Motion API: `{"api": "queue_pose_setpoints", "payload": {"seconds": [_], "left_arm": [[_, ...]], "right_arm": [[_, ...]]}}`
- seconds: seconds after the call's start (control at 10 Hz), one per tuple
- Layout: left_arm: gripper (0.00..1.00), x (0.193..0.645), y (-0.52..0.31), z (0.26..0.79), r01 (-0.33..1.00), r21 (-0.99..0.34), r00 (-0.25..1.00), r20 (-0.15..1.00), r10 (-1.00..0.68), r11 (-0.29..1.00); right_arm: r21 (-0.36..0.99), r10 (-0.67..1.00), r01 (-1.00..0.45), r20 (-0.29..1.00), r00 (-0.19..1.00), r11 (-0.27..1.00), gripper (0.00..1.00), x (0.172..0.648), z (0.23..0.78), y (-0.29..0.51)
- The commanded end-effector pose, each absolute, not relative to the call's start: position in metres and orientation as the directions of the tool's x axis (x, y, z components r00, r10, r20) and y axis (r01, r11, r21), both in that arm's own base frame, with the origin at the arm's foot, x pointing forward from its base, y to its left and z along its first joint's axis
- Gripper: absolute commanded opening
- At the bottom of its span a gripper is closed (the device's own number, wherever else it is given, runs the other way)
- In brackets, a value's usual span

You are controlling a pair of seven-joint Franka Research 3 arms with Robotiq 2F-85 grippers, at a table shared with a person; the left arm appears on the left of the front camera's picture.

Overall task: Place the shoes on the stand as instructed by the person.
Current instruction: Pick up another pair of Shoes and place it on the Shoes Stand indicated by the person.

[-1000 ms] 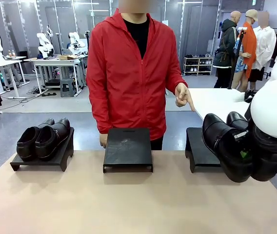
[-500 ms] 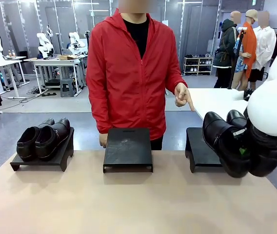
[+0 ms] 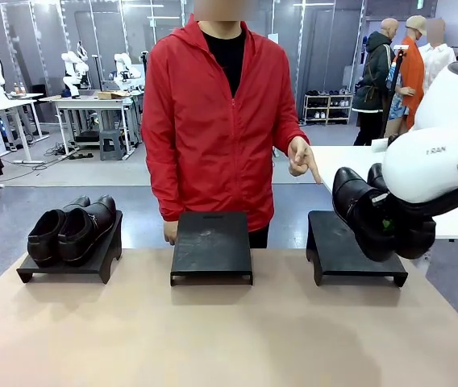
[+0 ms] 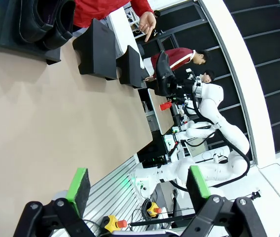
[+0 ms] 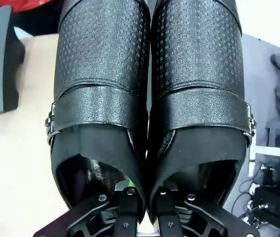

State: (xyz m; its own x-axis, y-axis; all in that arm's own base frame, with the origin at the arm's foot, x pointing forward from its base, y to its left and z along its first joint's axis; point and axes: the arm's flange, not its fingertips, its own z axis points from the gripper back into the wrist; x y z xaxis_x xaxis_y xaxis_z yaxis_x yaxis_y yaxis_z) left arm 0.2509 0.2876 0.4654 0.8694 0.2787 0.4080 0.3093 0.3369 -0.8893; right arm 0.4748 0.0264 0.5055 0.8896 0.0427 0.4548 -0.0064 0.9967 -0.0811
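Observation:
One pair of black shoes (image 3: 74, 229) rests on the left stand (image 3: 92, 262). My right gripper (image 3: 386, 223) is shut on the second pair (image 3: 370, 219), holding it in the air just above the right stand (image 3: 350, 254), toes up toward the person. In the right wrist view both held shoes (image 5: 147, 94) sit side by side, pinched at their inner walls by the fingers (image 5: 130, 207). The person (image 3: 217, 121) in the red jacket points a finger (image 3: 311, 171) down at the right stand. My left gripper (image 4: 137, 185) is open, hovering well back from the stands.
The middle stand (image 3: 211, 246) is bare. The tan tabletop (image 3: 213, 339) spreads in front of the stands. A white table (image 3: 358, 165) stands behind the right stand. Dressed mannequins stand far back on the right.
My right gripper has moved the held pair slightly left, from beside the right stand's outer end to above it. The person's pointing hand has stayed put.

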Motion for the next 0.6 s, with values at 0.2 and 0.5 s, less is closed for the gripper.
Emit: {"api": "queue_pose_setpoints", "payload": {"seconds": [0.2, 0.5], "left_arm": [[1.0, 0.248, 0.286, 0.466, 0.334, -0.88, 0.864, 0.429, 0.264, 0.336], [1.0, 0.248, 0.286, 0.466, 0.334, -0.88, 0.864, 0.429, 0.264, 0.336]], "right_arm": [[-0.075, 0.003, 0.04, 0.502, 0.865, 0.996, 0.08, 0.534, 0.491, 0.026], [-0.038, -0.006, 0.029, 0.506, 0.863, 0.999, 0.08, 0.557, 0.477, 0.032]]}}
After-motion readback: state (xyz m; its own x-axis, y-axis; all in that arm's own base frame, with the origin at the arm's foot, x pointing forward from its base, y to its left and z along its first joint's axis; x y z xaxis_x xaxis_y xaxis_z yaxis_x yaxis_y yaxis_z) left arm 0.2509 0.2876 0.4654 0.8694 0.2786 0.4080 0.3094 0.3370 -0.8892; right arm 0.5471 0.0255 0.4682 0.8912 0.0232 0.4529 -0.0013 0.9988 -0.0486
